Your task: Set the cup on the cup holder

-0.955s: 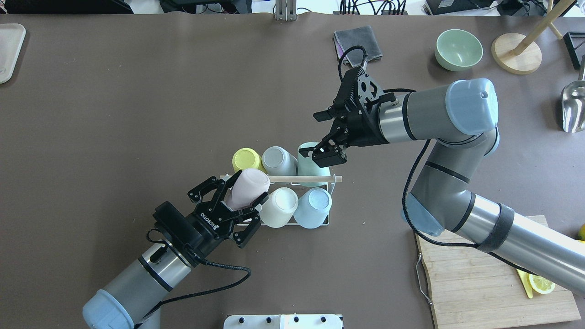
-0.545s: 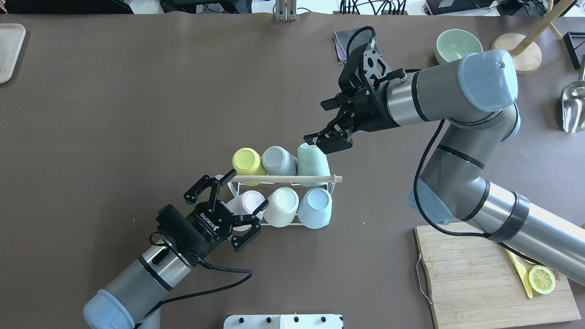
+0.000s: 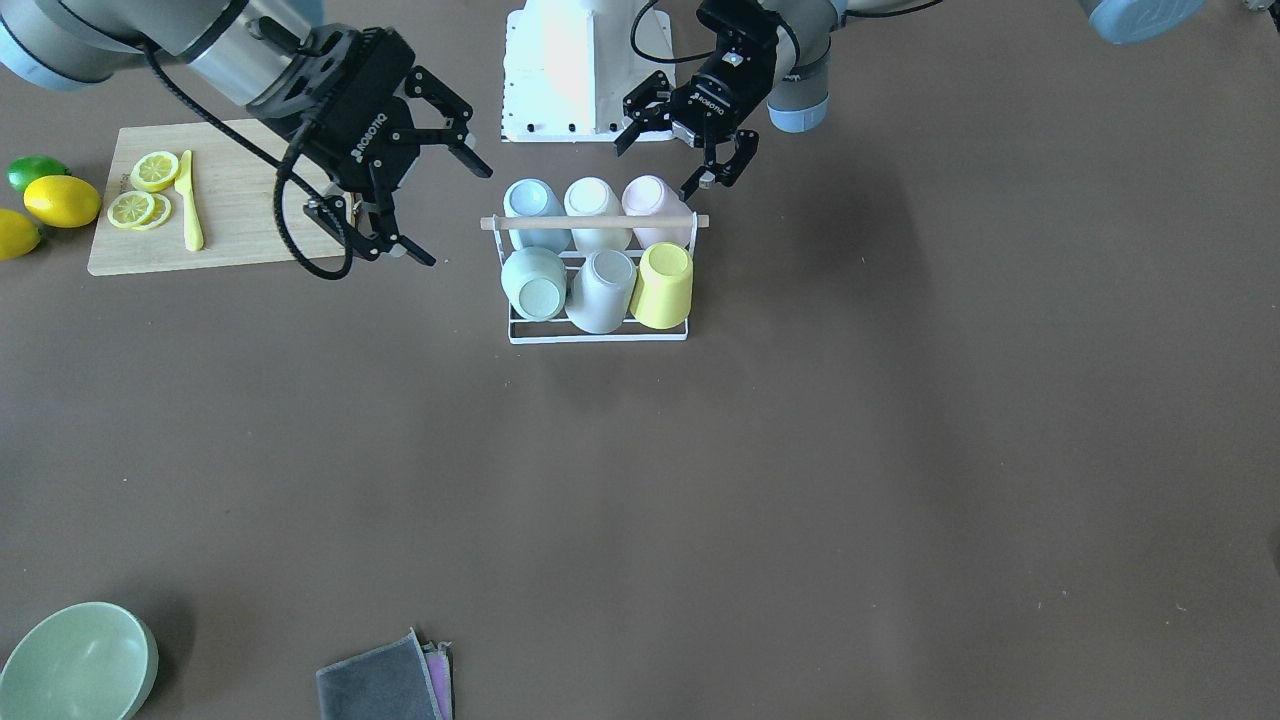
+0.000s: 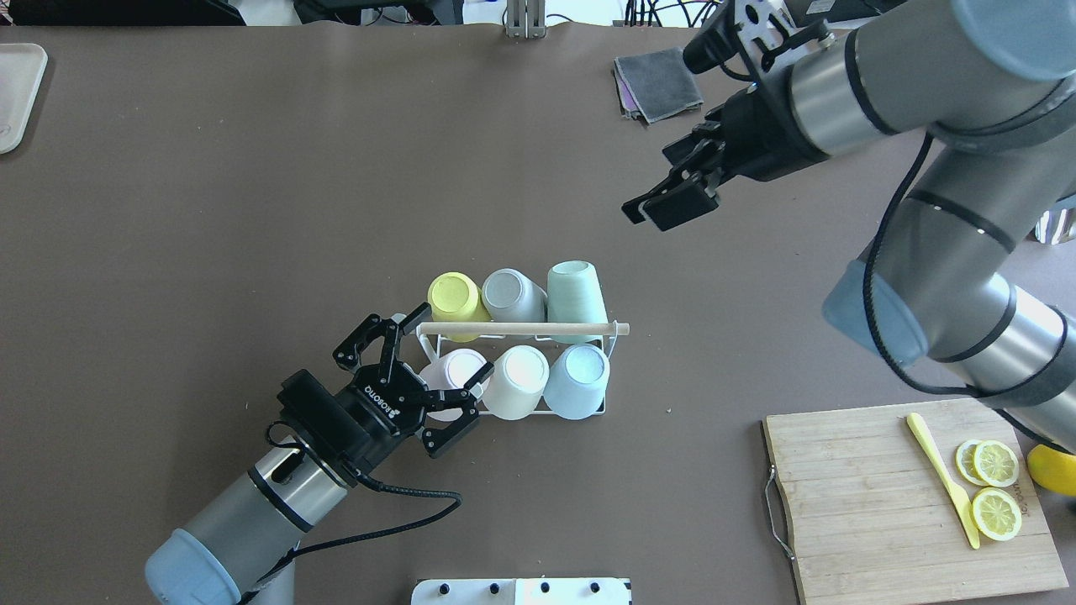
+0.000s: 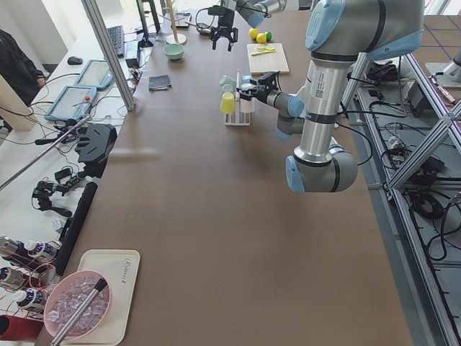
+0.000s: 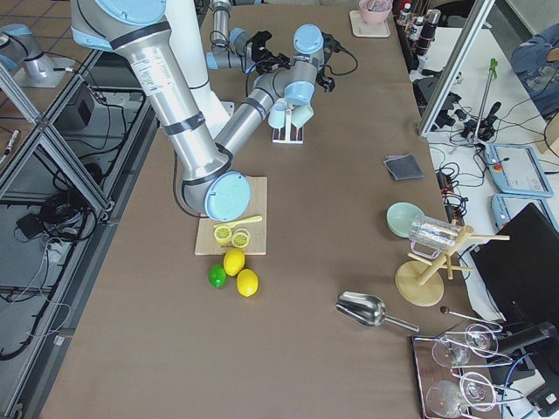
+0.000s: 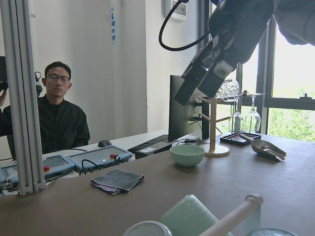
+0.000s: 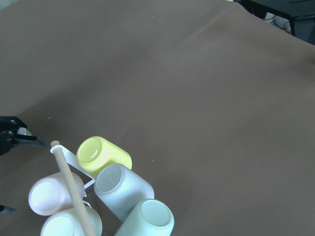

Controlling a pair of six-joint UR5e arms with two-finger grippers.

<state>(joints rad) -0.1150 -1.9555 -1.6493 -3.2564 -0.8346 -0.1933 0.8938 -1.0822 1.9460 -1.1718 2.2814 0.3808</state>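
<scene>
At mid-desk stands the cup holder, full on both rows. The pink cup sits at the left end of the near row, mouth down over its prong. The left fingers are spread wide to either side of it, and as far as I can make out they grip nothing. The right fingers hang well apart from the rack, high toward the far right, and the front-facing view shows them spread and empty too.

What worries me is the way out. The pink cup lies between the open left fingers, and the upper one reaches close to the end of the wooden rod. I'd guess a retreat that swings sideways instead of backing straight along the arm could clip the cup or hook the rod. The wire rack looks light, so a knock might drag it or tip the cup off its prong.

A second ago the left fingers were clamped on the pink cup, holding it tilted above the rod. Half a second ago it was already seated and the fingers had let go. They have barely shifted since. The right arm has moved most: its fingers were right at the mint cup and have since lifted clear.
</scene>
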